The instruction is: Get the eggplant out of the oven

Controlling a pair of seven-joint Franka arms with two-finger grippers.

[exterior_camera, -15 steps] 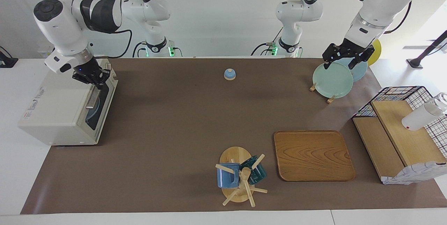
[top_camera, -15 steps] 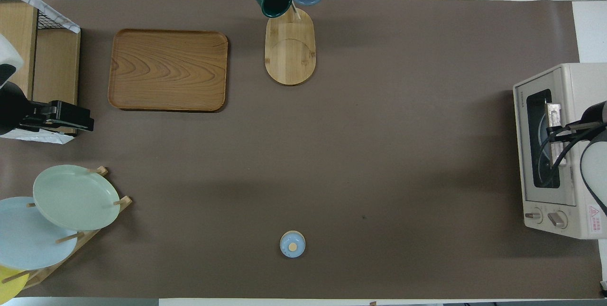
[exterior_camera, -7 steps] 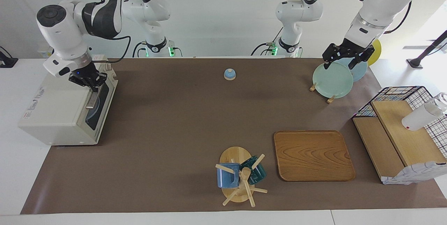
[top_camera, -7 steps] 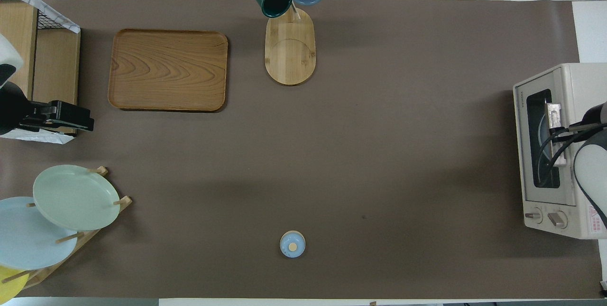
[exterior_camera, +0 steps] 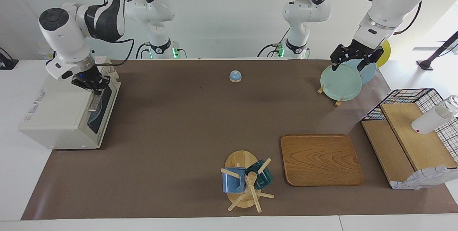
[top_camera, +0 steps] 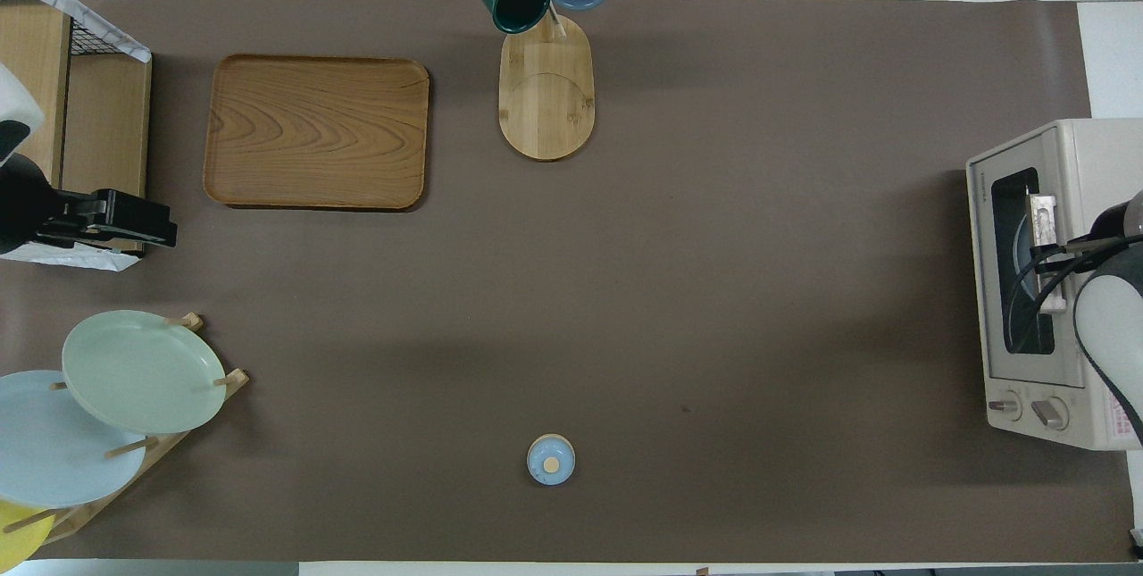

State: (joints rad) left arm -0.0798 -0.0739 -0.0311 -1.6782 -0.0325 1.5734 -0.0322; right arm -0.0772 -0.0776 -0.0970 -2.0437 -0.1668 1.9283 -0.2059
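Since the earlier frame our right gripper (exterior_camera: 93,87), fingertips shut on the toaster oven (exterior_camera: 61,116) door's silver handle (exterior_camera: 94,102), had crept toward the robots; left gripper (exterior_camera: 352,61) waited wide over the plate rack (exterior_camera: 340,82); eggplant unseen, presumably inside.

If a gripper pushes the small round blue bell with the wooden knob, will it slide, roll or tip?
The small round blue bell sits on a flat base wider than its wooden knob, so it probably slides rather than tips. Its low dome gives little to topple. Knocked onto its side, the round shape might roll.
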